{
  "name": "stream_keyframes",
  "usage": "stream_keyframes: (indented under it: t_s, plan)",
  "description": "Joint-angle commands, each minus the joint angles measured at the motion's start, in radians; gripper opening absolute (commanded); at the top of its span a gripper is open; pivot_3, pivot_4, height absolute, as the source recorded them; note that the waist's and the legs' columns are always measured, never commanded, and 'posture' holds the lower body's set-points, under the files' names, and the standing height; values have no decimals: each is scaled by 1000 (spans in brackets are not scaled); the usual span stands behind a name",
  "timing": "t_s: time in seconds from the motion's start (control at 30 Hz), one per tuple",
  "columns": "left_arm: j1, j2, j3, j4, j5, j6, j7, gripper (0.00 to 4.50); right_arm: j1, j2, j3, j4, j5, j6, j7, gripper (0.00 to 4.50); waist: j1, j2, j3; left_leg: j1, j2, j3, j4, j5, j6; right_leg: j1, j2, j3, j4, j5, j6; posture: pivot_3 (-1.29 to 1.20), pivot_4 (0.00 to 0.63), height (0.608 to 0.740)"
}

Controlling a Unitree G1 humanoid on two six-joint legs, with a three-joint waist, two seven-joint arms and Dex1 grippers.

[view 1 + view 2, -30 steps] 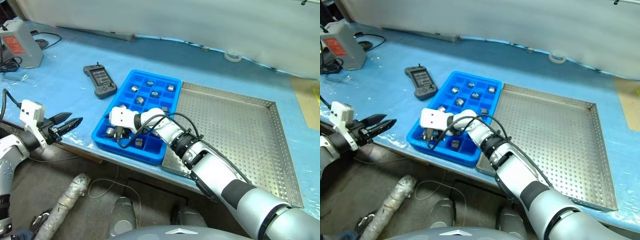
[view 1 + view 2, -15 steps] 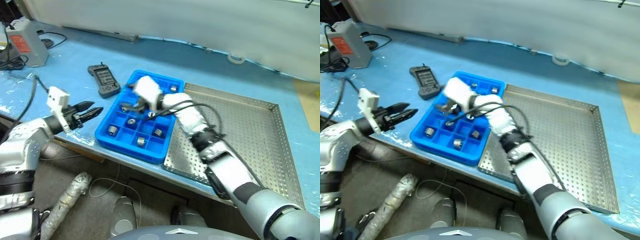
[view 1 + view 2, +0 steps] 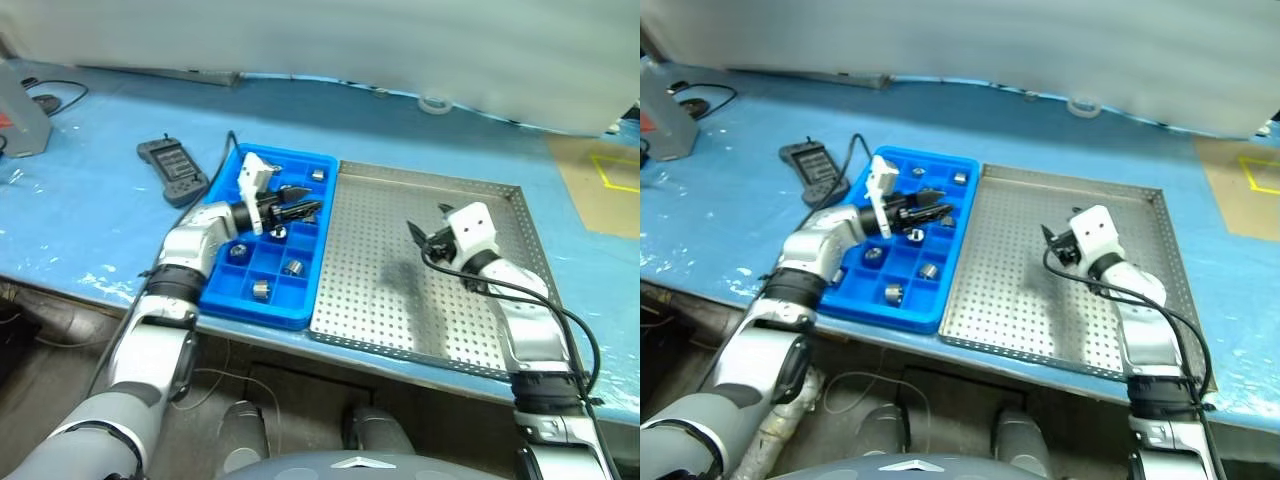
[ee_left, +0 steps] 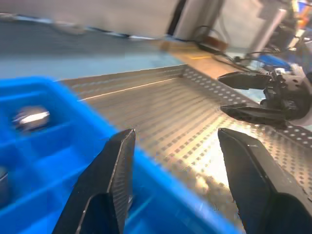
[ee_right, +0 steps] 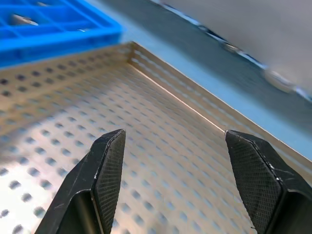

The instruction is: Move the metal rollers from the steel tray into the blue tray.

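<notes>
The blue tray (image 3: 250,308) lies left of the steel tray (image 3: 380,290), their long sides touching. Several metal rollers, one of them (image 3: 293,267), sit singly in the blue tray's compartments. Another roller (image 4: 30,117) appears in the left wrist view. My left gripper (image 3: 305,207) hovers over the blue tray's far half, pointing toward the steel tray, open with nothing between its fingers (image 4: 109,170). My right gripper (image 3: 422,238) hangs over the middle of the steel tray, open and holding nothing. Its fingers (image 5: 105,168) frame the bare perforated metal.
A black remote (image 3: 170,170) lies on the blue table cover left of the blue tray. A tape roll (image 3: 433,104) sits at the back. The table's front edge runs just below both trays. A brown patch (image 3: 600,185) is at the far right.
My right gripper has left the blue tray and swung right over the steel tray. My left gripper has come in from beyond the table's front left edge to above the blue tray. The camera view has shifted.
</notes>
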Motion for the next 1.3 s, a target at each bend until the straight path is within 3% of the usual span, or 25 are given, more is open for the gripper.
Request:
stream_keyframes:
  t_s: [0.03,0.27,0.5,0.8,1.3]
  plan:
    - [-69,-51,2,85,17,-73,-34,2828,52,-4,-37,-134,5,40,-50,3426,-13,1,0,1,0,0,-1,0,0,1,0,0,0,0,0,-371,150,740]
    - [-85,-100,15,119,20,-104,-83,2828,113,-25,-29,-214,-21,98,-98,3426,-33,2,0,8,2,16,0,-4,8,2,-1,12,-3,0,0,-400,150,740]
    - [-35,-92,16,88,26,-93,-82,2828,27,-20,-25,-179,-33,98,-158,3426,-44,2,0,8,-2,25,2,-9,17,-2,-2,24,-3,0,-1,-408,150,740]
    - [-8,-72,45,29,23,-68,-38,2828,-45,-16,41,-141,19,127,-107,3426,-39,4,1,6,-2,27,3,-11,20,-2,-4,24,-3,-2,-4,-344,150,740]
    - [73,-7,55,-138,14,22,12,2828,-139,-17,103,-12,-26,60,-142,3426,-25,6,2,5,-3,27,3,-11,21,-3,-5,24,-3,-2,-4,-266,150,740]
